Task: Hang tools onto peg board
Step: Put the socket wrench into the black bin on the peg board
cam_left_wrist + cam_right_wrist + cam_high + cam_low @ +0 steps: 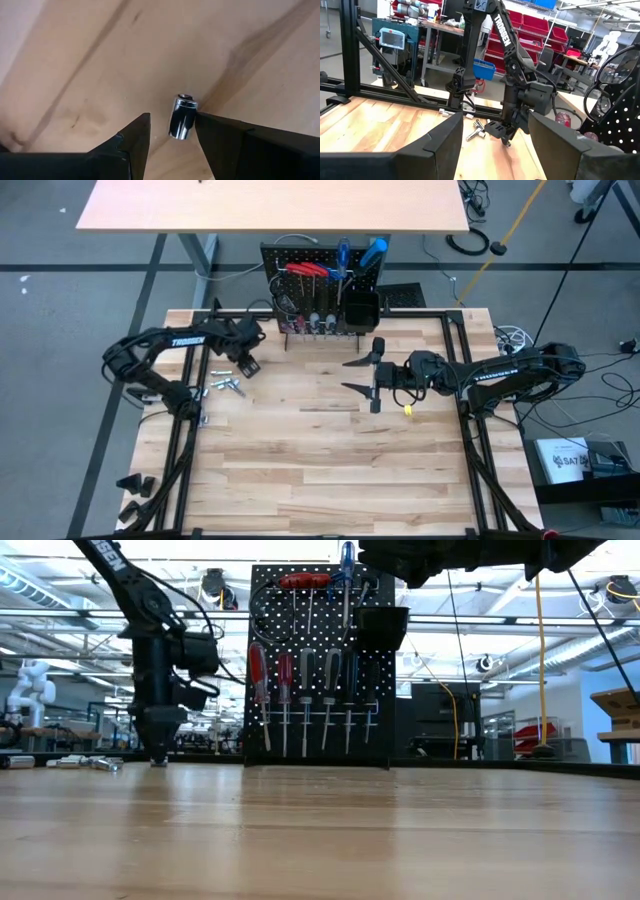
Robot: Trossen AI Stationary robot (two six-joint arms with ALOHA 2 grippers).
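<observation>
The black peg board (320, 290) stands upright at the table's far edge. It carries red-handled hex keys (305, 270), blue-handled screwdrivers (372, 250), a row of screwdrivers (310, 690) and a square black bin (360, 310). My left gripper (248, 367) points down, open, low over the table left of the board. In the left wrist view a small silver metal piece (182, 117) lies on the wood between its fingers. My right gripper (352, 376) hangs level and open above the table's middle, holding nothing. My left gripper comes at the silver piece from above, one finger on each side of it. One fingertip (205, 122) stands right beside the piece's upper end (189, 104). I cannot tell whether it touches. The other finger stands apart from the piece, which lies on the table.
Several more loose silver pieces (225, 385) lie near the table's left edge, close to my left gripper. A small yellow thing (408, 409) lies under my right arm. Black frame rails (190, 430) run along both sides of the table. Bare wood stretches across the near half.
</observation>
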